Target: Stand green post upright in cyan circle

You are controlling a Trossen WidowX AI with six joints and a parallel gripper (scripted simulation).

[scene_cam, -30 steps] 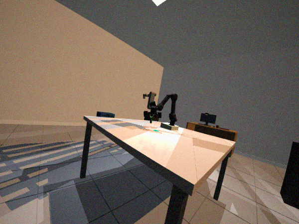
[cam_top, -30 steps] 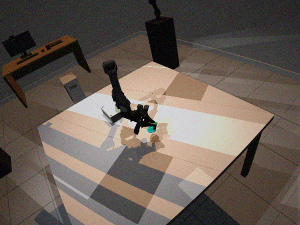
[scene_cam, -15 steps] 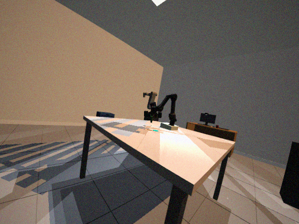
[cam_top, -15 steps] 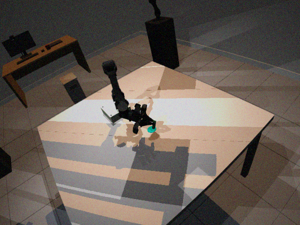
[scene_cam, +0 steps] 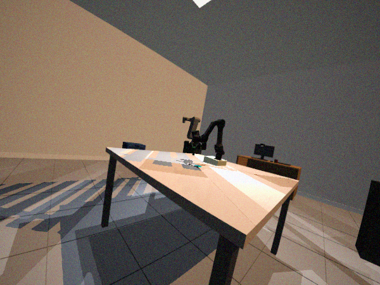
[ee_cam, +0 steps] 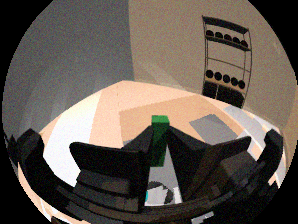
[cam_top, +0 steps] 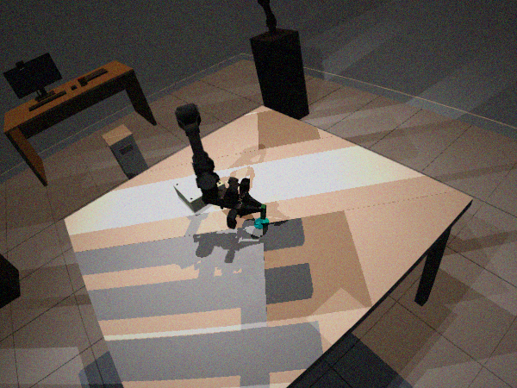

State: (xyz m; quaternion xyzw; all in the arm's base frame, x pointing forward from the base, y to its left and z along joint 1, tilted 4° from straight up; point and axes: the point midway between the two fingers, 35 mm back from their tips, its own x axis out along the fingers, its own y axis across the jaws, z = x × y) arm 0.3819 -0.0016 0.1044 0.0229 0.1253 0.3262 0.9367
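My gripper [cam_top: 258, 212] [ee_cam: 158, 129] is shut on the green post [cam_top: 263, 211] [ee_cam: 158, 137]. The post stands about upright in the fingers, just above the cyan circle [cam_top: 260, 222] [scene_cam: 197, 165] on the table [cam_top: 388, 224] [scene_cam: 228, 193]. In the wrist view the post sticks up between the two dark fingers, and a sliver of the cyan circle [ee_cam: 147, 199] shows below them. In the exterior view the gripper [scene_cam: 192, 147] is small and the post cannot be made out clearly. Whether the post's lower end touches the table is hidden.
The arm's pale base block [cam_top: 189, 197] [scene_cam: 215, 161] sits on the table behind the gripper. A black pedestal [cam_top: 280, 71] stands beyond the far table corner. A desk with a monitor [cam_top: 65, 97] [scene_cam: 269, 166] and a small box [cam_top: 125, 151] stand on the floor.
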